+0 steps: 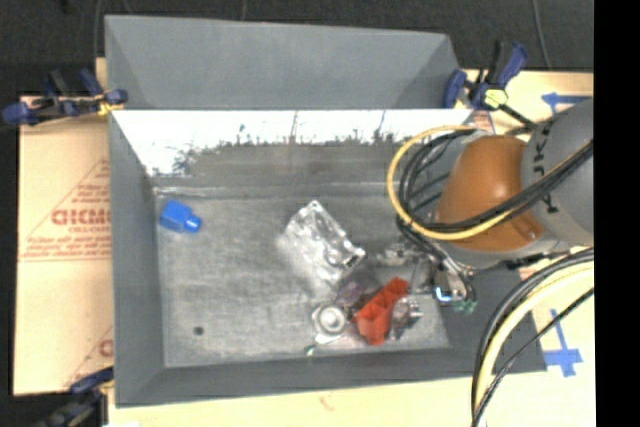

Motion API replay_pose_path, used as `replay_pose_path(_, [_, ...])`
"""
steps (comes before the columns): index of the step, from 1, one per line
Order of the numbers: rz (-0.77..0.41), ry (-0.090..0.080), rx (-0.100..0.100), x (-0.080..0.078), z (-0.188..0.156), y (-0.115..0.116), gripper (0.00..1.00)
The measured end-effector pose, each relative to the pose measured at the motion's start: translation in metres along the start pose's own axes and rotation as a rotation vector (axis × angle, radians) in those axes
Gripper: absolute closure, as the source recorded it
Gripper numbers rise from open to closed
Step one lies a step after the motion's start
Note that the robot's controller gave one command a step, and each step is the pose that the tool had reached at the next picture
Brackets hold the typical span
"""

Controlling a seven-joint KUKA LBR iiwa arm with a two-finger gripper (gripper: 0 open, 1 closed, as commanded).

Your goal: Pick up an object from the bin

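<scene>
Claw (418,299) sits low in the bin (135,255), right of the view's centre, under the orange wrist cover (480,190). Can't tell if it's wide or closed, clutter hides that. Just beside it, maybe touching: 1 red plastic piece (373,315), likely the target since it's nearest. Next out are a dark purplish item (352,293), a silvery round cap (330,319) and a crumpled clear wrapper (318,240), all bunched, so there's snag risk. 1 blue block (180,217) lies well apart at left, isolated but off this approach.
</scene>
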State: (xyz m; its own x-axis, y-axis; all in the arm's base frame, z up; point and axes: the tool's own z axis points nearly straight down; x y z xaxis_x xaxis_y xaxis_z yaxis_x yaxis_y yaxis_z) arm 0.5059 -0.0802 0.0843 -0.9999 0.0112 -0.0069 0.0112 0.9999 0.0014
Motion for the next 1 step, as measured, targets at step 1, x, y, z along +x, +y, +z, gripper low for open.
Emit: replay_pose_path(1, [0.035, -0.008, 0.007, 0.0070, 0.0104, 0.0278, 0.00])
